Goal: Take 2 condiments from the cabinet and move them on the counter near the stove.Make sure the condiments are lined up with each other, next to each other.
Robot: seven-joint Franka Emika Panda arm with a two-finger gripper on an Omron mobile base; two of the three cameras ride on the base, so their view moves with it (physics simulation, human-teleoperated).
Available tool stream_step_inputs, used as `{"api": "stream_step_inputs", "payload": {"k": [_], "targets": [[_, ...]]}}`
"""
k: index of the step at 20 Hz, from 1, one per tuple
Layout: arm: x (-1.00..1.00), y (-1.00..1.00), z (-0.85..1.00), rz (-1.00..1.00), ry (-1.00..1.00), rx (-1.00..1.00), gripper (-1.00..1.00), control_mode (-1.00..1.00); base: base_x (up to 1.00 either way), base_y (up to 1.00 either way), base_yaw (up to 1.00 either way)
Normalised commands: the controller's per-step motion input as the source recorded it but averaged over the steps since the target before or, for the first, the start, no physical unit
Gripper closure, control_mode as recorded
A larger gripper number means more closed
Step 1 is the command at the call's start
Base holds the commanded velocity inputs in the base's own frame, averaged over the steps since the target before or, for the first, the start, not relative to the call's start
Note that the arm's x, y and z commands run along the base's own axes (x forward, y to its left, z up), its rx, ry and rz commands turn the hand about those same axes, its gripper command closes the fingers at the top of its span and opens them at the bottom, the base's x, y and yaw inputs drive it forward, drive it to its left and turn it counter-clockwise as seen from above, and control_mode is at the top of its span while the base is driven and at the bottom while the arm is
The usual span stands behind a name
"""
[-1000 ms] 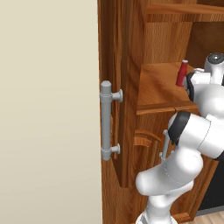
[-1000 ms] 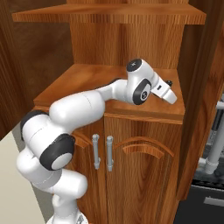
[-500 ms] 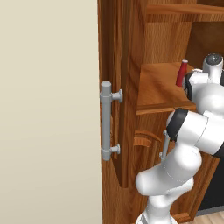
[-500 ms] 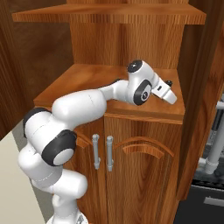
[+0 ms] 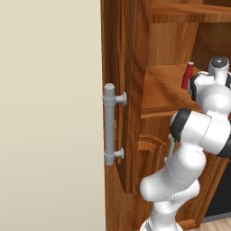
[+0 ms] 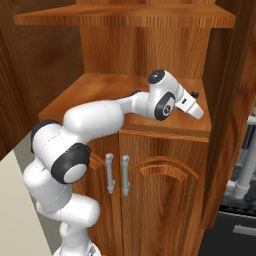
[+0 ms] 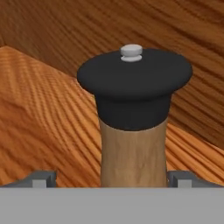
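Right now the gripper (image 7: 112, 177) stands spread wide, one fingertip (image 7: 41, 178) on each side of the tan-brown shaker (image 7: 133, 144) without clasping it. That shaker stands upright on the cabinet shelf (image 6: 100, 92); the red bottle (image 5: 187, 75) stands on the same shelf.

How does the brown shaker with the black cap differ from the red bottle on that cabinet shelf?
The shaker has a tan wooden-looking body; the red bottle is red. The shaker carries a wide black cap with a small pale knob, overhanging its body; the red bottle narrows upward to a small pale cap. The shaker stands between the open gripper's fingertips; the red bottle stands beside the arm, apart from the gripper. Both stand upright on the cabinet shelf.
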Motion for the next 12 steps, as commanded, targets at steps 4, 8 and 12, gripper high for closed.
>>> {"api": "stream_step_inputs", "payload": {"k": [4, 8, 12], "targets": [[0.06, -0.07, 0.00, 0.00, 0.00, 0.00, -1.00, -1.00, 0.00, 0.00, 0.00], [0.04, -0.01, 0.00, 0.00, 0.00, 0.00, 1.00, -1.00, 0.00, 0.00, 0.00], [0.00, 0.00, 0.00, 0.00, 0.00, 0.00, 1.00, -1.00, 0.00, 0.00, 0.00]]}}
